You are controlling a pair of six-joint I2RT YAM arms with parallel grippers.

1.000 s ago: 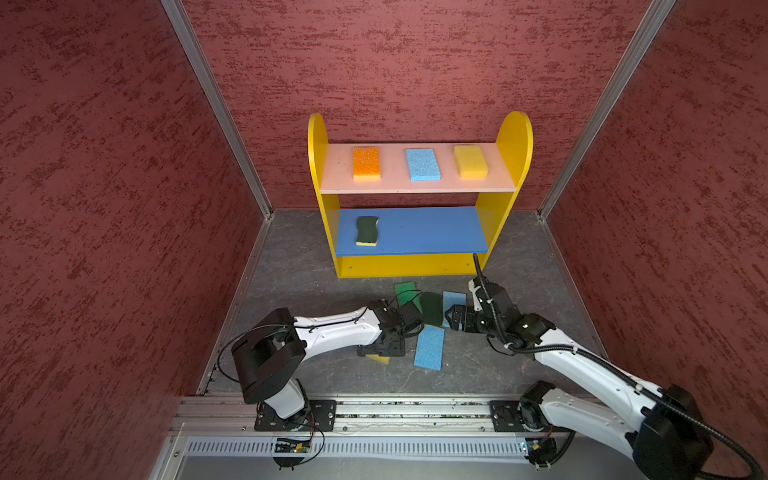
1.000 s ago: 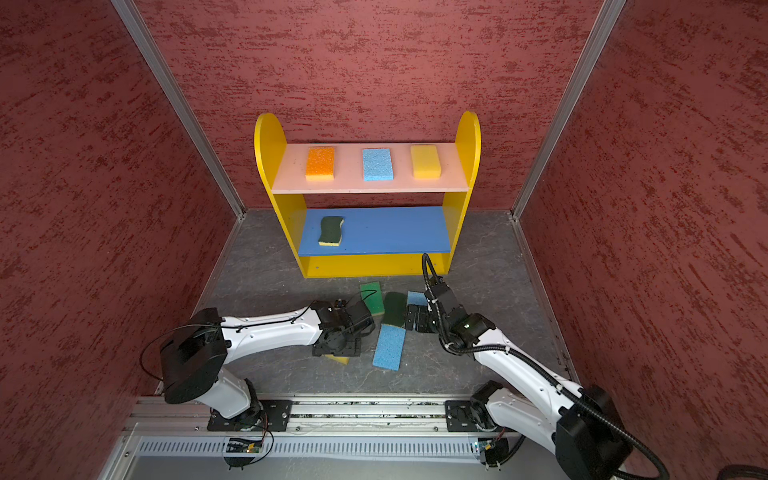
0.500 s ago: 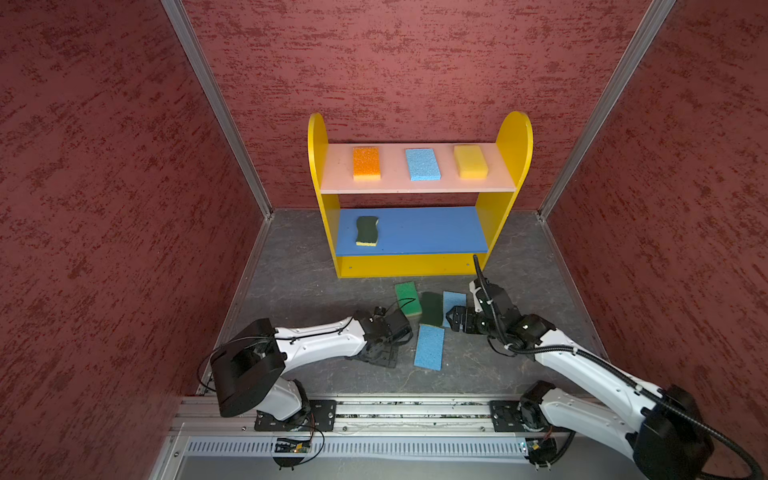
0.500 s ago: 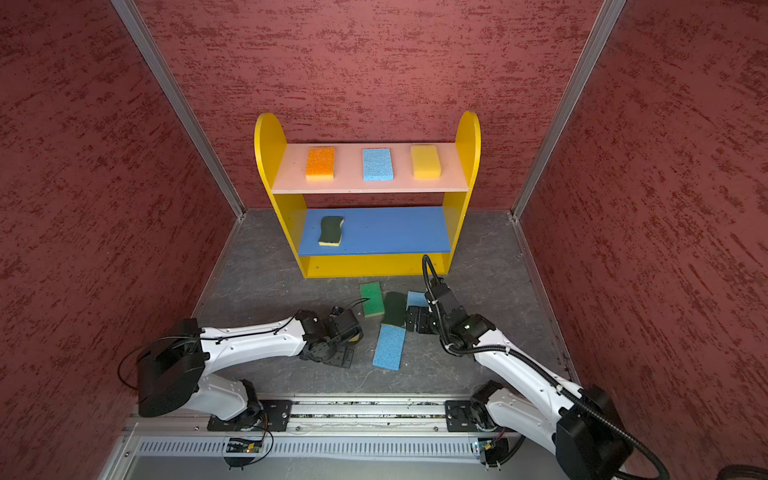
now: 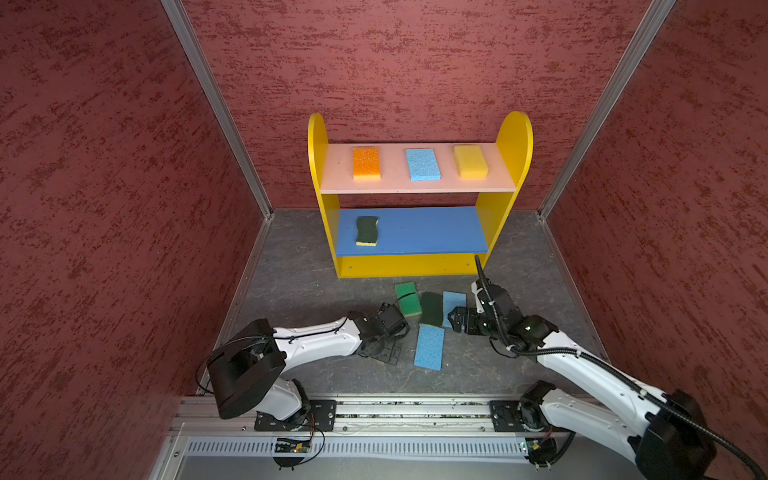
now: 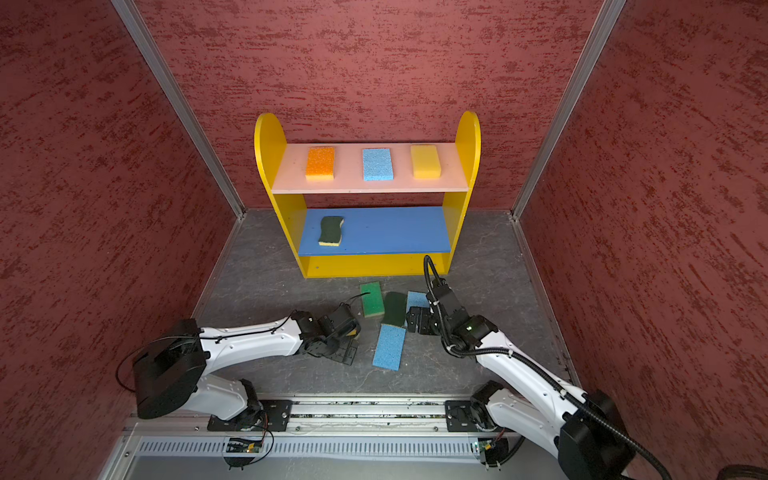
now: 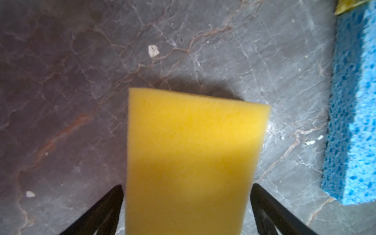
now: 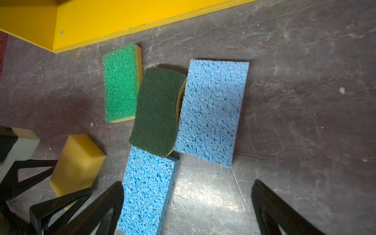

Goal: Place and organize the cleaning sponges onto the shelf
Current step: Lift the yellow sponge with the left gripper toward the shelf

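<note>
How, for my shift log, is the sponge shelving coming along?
Done: orange sponge, blue sponge, yellow sponge and wavy scourer sit on the shelf. In hand: open left pincer straddles the loose yellow sponge. Left: it, plus green sponge, dark scourer, two blue floor sponges.

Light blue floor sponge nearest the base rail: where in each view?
In a top view: light blue sponge, mid-floor, just this side of the dark green scourer.
In a top view: light blue sponge, same spot.
Left wrist: light blue sponge, cut off by the frame, beside the yellow sponge.
Right wrist: light blue sponge, beside the yellow sponge.
Landmark: dark green scourer touching its far end; not clear in the left wrist view.
</note>
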